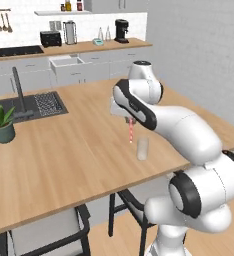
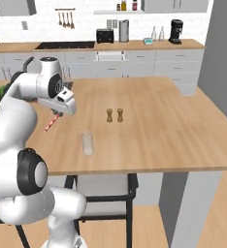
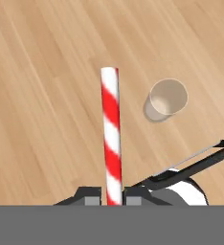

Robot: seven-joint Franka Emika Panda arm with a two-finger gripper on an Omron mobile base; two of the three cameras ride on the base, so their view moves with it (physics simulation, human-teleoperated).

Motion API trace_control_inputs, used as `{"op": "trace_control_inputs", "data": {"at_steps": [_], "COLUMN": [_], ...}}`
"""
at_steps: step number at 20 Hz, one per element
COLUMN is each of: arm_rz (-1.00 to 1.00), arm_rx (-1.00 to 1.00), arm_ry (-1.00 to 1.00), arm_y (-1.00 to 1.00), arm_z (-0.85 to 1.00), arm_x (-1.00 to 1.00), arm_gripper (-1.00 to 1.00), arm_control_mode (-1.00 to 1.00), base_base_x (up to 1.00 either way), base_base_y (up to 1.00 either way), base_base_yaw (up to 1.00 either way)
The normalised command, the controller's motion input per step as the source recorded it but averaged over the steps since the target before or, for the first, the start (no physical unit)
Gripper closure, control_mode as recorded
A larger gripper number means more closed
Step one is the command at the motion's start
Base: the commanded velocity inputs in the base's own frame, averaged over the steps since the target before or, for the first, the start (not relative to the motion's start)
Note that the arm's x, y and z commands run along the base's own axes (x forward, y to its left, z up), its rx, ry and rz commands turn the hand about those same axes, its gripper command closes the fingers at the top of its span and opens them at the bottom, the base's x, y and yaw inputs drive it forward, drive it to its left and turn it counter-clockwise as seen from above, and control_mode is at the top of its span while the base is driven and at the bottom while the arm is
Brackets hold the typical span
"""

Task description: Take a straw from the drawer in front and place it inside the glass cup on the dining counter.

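The end effector (image 3: 114,201) is clamped on the straw (image 3: 111,134), which hangs from it red-and-white striped above the table (image 1: 64,150), while the cup (image 3: 167,98) stands upright on the wood just beside the straw's free end, apart from it.
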Motion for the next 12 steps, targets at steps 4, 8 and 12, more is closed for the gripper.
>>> {"op": "trace_control_inputs", "data": {"at_steps": [4, 8, 12], "arm_rz": [0.05, 0.34, 0.54], "arm_rx": [0.02, 0.11, 0.13], "arm_ry": [0.00, -0.12, -0.27], "arm_y": [0.00, -0.22, -0.52], "arm_z": [0.06, 0.31, 0.29], "arm_x": [0.16, 0.36, 0.05], "arm_gripper": [1.00, 1.00, 1.00], "arm_control_mode": [-1.00, -1.00, -1.00], "base_base_x": [0.69, 0.00, 0.00], "base_base_y": [0.11, 0.00, 0.00], "base_base_yaw": [0.01, 0.00, 0.00]}}
